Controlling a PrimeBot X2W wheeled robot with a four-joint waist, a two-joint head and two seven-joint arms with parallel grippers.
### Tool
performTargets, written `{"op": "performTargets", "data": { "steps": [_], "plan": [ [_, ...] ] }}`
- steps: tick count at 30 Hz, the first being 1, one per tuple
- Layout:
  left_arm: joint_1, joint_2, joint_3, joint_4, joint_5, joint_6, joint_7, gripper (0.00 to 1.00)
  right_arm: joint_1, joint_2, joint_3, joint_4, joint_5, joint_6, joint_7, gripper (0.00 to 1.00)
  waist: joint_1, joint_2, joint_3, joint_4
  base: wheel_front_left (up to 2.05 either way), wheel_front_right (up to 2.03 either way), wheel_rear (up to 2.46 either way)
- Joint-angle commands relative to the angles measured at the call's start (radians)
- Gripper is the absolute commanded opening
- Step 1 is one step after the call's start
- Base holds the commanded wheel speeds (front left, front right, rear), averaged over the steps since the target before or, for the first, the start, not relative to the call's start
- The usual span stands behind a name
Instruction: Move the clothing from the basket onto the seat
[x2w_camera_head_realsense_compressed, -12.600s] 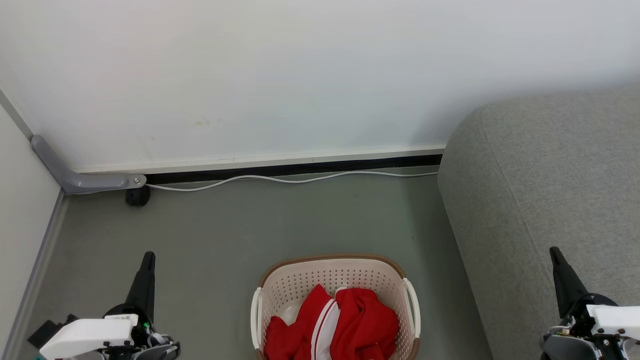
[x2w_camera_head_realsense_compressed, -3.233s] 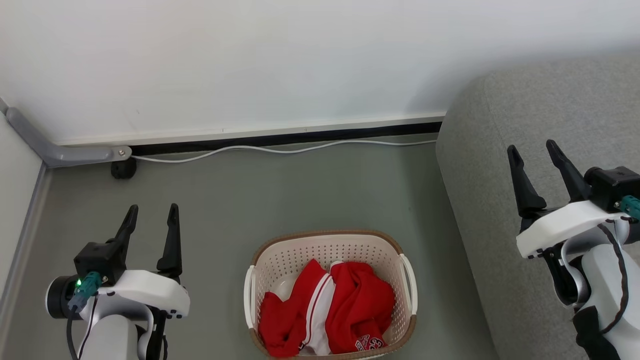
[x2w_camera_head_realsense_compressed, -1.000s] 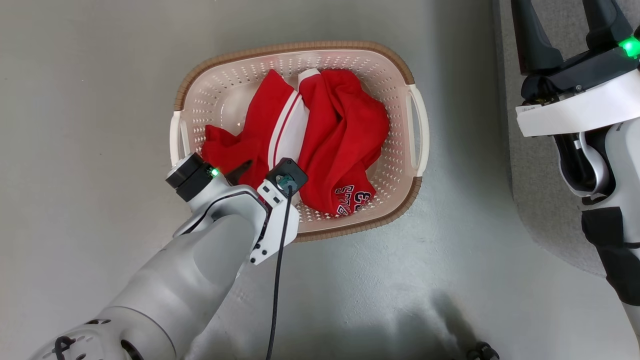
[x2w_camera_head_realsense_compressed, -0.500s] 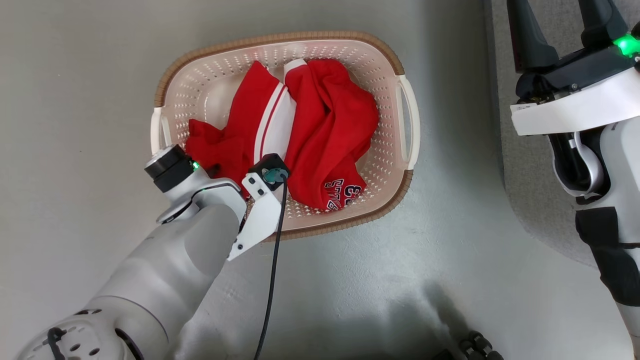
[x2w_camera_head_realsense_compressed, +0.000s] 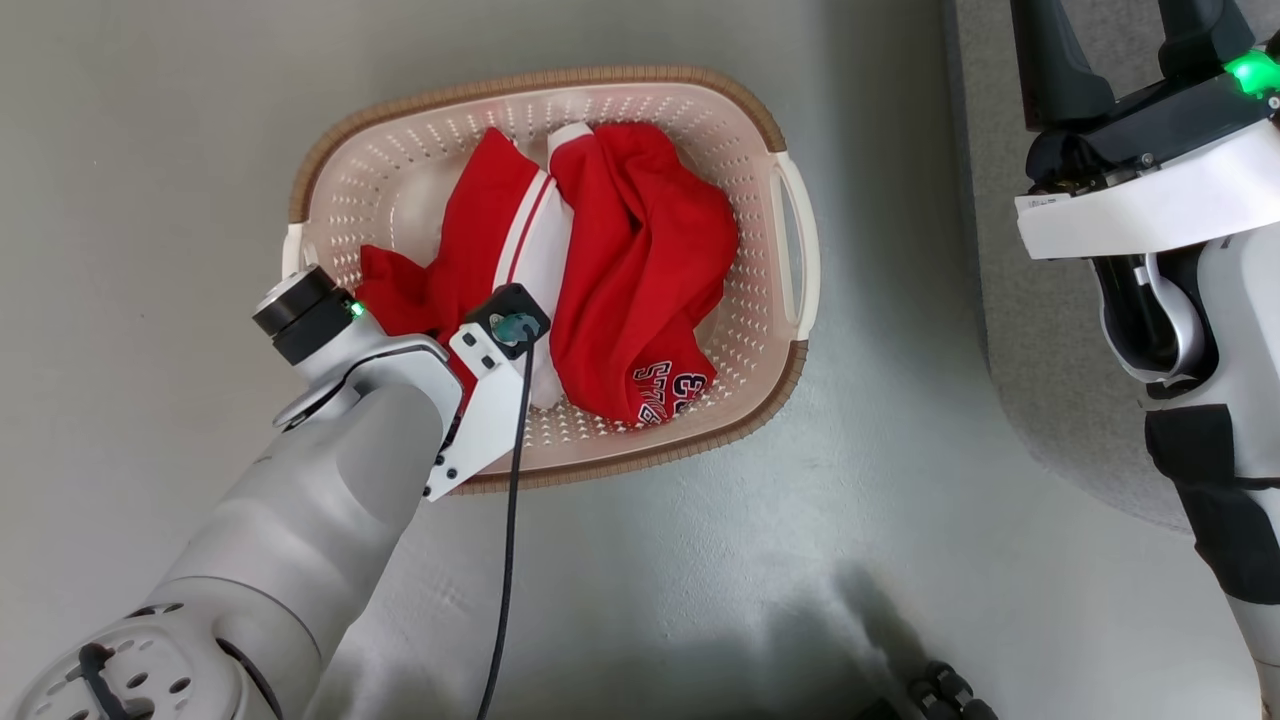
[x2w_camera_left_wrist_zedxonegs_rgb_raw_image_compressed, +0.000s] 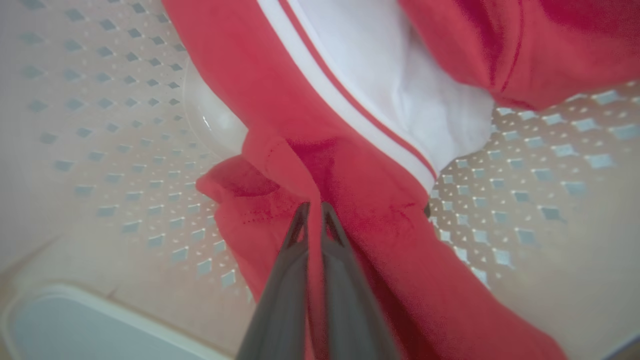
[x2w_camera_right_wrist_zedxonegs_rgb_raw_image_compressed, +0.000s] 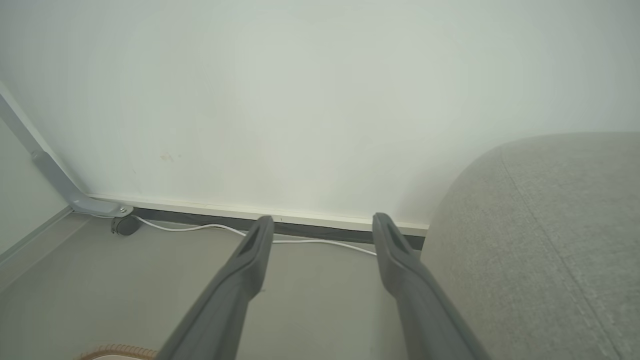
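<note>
The cream basket (x2w_camera_head_realsense_compressed: 520, 82) stands on the grey floor, holding the red clothing (x2w_camera_head_realsense_compressed: 640, 250) with its white striped panel (x2w_camera_head_realsense_compressed: 545, 250) and dark-and-white lettering (x2w_camera_head_realsense_compressed: 672, 388). My left arm reaches into the basket's near left part, and the wrist hides the fingers in the head view. In the left wrist view my left gripper (x2w_camera_left_wrist_zedxonegs_rgb_raw_image_compressed: 312, 207) is shut on a fold of the red clothing (x2w_camera_left_wrist_zedxonegs_rgb_raw_image_compressed: 350, 190) above the perforated basket floor (x2w_camera_left_wrist_zedxonegs_rgb_raw_image_compressed: 110, 150). My right gripper (x2w_camera_right_wrist_zedxonegs_rgb_raw_image_compressed: 322, 222) is open and holds nothing, raised beside the grey seat (x2w_camera_head_realsense_compressed: 1040, 330).
A white wall with a dark baseboard stands behind, and a white cable (x2w_camera_right_wrist_zedxonegs_rgb_raw_image_compressed: 200, 227) runs along it. A grey bracket (x2w_camera_right_wrist_zedxonegs_rgb_raw_image_compressed: 50, 170) sits in the left corner. The seat's rounded end (x2w_camera_right_wrist_zedxonegs_rgb_raw_image_compressed: 540, 240) rises at the right. Dark wheels (x2w_camera_head_realsense_compressed: 950, 690) show at the bottom edge.
The head camera has shifted, so the basket sits further left in the picture. My left wrist has sunk deeper into the basket and its fingertip is hidden. The right arm has moved sideways and down, and its gripper has opened.
</note>
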Motion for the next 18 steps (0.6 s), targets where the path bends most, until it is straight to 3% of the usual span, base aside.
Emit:
{"op": "performTargets", "data": {
  "steps": [1, 8, 18],
  "plan": [
    [-0.003, 0.005, 0.015, -0.001, -0.01, 0.003, -0.015, 0.0, 0.021, 0.004, 0.007, -0.017, 0.009, 0.004, -0.011, 1.0, 0.0, 0.0, -0.009, 0.001, 0.0, 0.0, 0.0],
    [0.05, 0.005, 0.036, 0.007, -0.05, 0.03, -0.152, 0.0, 0.04, 0.004, 0.023, 0.012, 0.005, 0.004, -0.011, 1.0, 0.0, 0.0, -0.097, 0.016, 0.0, 0.0, 0.0],
    [0.133, 0.005, 0.087, 0.014, -0.125, 0.008, -0.338, 0.0, 0.099, -0.003, 0.041, 0.067, 0.005, 0.004, -0.011, 1.0, 0.0, 0.0, -0.258, 0.057, 0.0, 0.0, 0.0]
  ]
}}
